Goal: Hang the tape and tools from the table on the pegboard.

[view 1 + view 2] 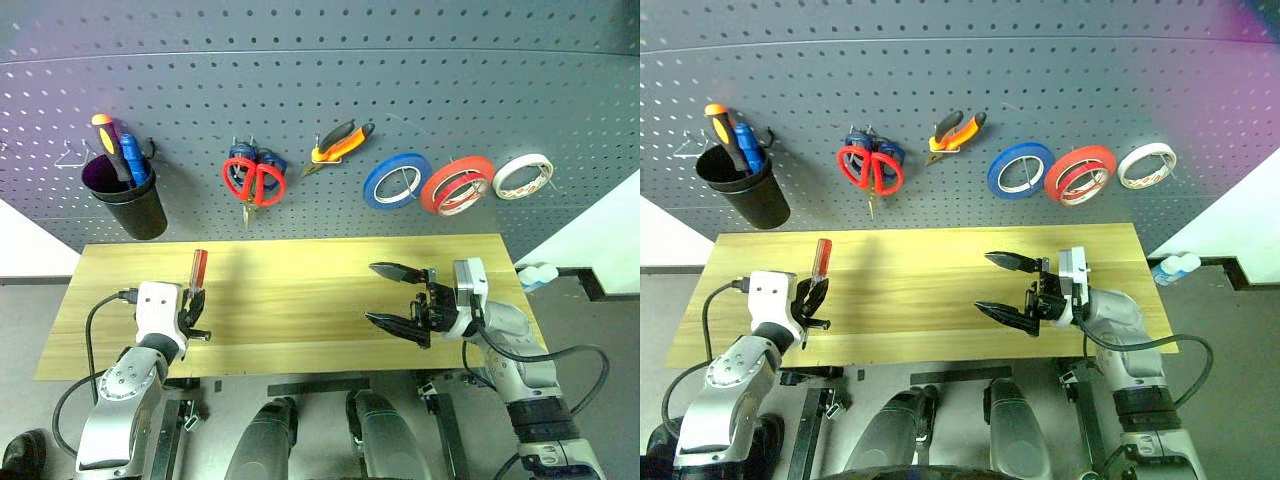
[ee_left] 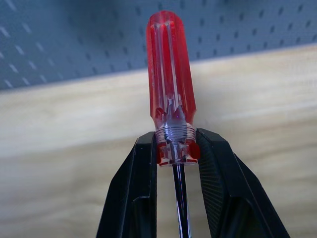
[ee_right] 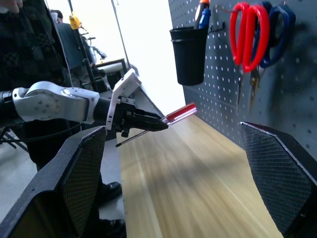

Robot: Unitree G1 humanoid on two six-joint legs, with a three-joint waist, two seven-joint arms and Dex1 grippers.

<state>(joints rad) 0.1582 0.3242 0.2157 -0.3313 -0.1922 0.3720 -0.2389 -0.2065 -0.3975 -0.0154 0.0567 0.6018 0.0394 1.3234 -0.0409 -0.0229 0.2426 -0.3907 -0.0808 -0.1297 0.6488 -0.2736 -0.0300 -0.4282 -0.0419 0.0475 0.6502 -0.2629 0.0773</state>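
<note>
Screwdriver (image 1: 198, 268), with a clear red handle and thin dark shaft, stands above the desk's (image 1: 300, 300) left end, its collar pinched by the left gripper's (image 2: 176, 151) fingers, while the right gripper's (image 3: 173, 168) fingers gape wide, empty.

black cup (image 1: 130, 205) with 2 screwdrivers (image 1: 120, 150), blue scissors (image 1: 243, 157), blue roll (image 1: 396, 180), red-orange roll (image 1: 457, 185)

pegboard (image 1: 320, 90) dark grey, dotted with rows of small holes | table (image 1: 300, 300) light yellowish wood grain | screwdriver (image 2: 171, 84) clear red handle | scissors (image 1: 254, 182) red, blue pair behind | pliers (image 1: 340, 142) orange and black | tape rolls: blue (image 1: 396, 181), red-orange (image 1: 457, 185), thin red with pale ring (image 1: 523, 175) | cup (image 1: 128, 200) black
</note>
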